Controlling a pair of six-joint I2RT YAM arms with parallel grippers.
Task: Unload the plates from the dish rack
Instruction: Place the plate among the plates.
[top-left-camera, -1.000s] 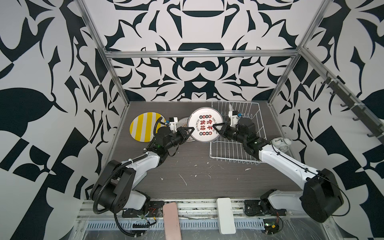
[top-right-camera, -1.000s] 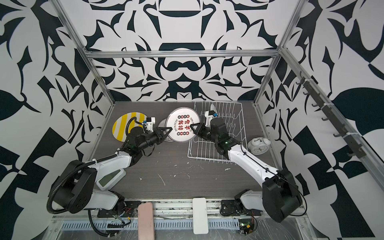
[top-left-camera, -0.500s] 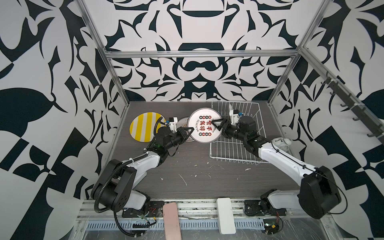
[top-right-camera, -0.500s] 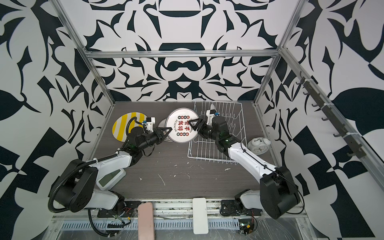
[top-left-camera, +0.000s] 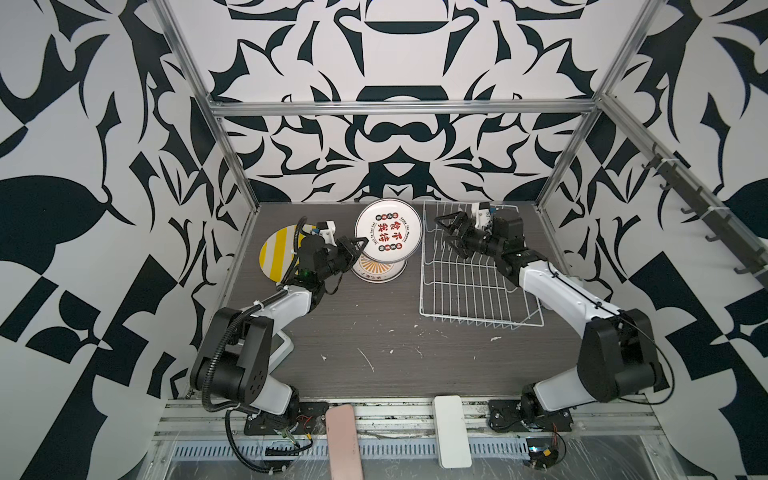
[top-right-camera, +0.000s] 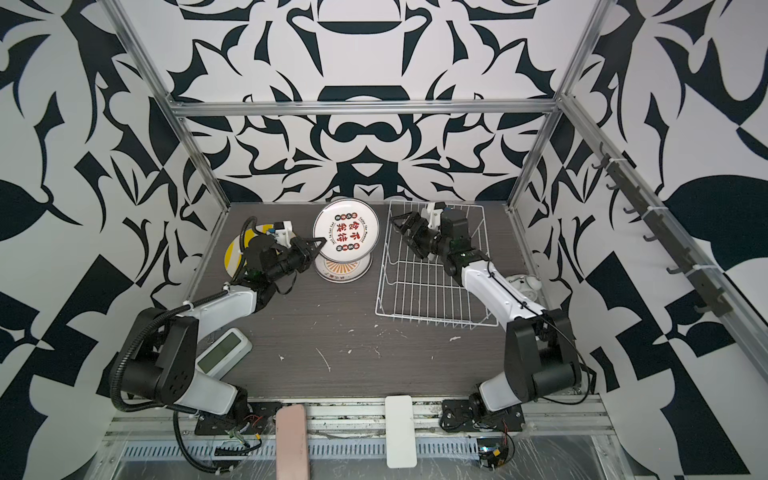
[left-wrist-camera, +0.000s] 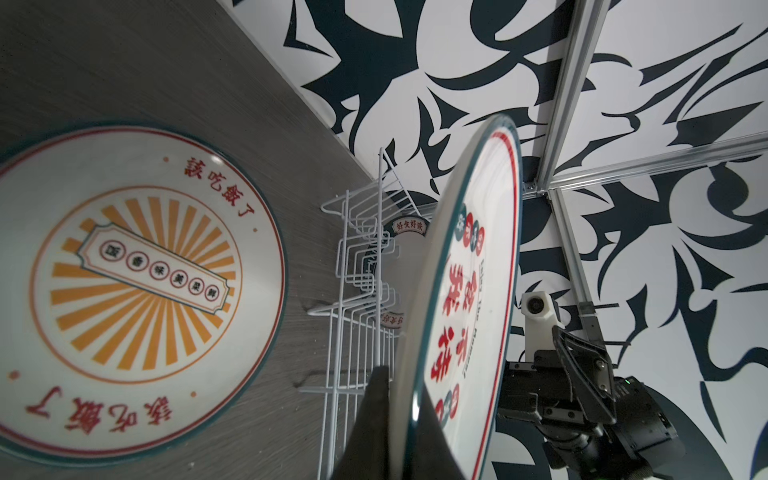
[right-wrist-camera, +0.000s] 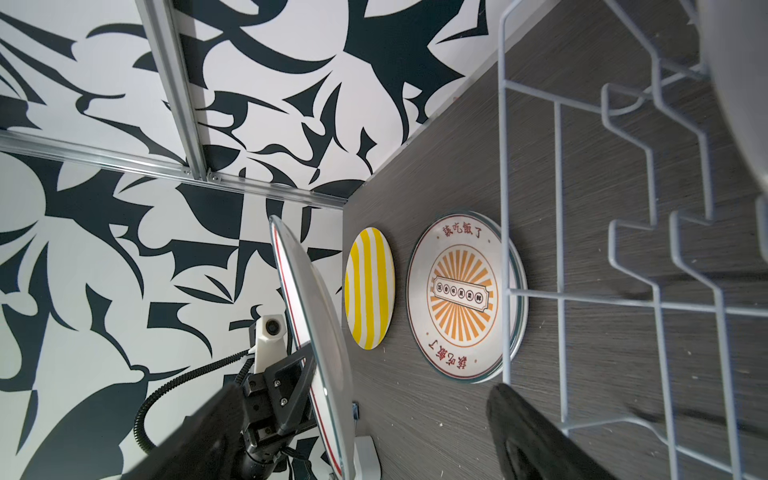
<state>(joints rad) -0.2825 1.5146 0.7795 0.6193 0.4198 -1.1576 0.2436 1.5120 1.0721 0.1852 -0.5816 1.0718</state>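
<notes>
Handover figure. My left gripper clamps the rim of the red-lettered plate, held tilted just beside the dish rack. My right gripper stands open over the rack. Best practice, I judge: level the plate, then lower it slowly onto the sunburst plate.

2 top cams sit high over the front edge, well back, looking down & inward at the whole table. They share nearly the same field, w/ a slight sideways shift. Left wrist cam rides just behind the left claw, v. close, facing out along its fingers: red-lettered plate edge-on at the tips, dish rack beyond. Right wrist cam sits behind the right claw, facing out between its fingers. Both wrist views share the sunburst plate, the red-lettered plate & the dish rack; each sees the opposite claw.
</notes>
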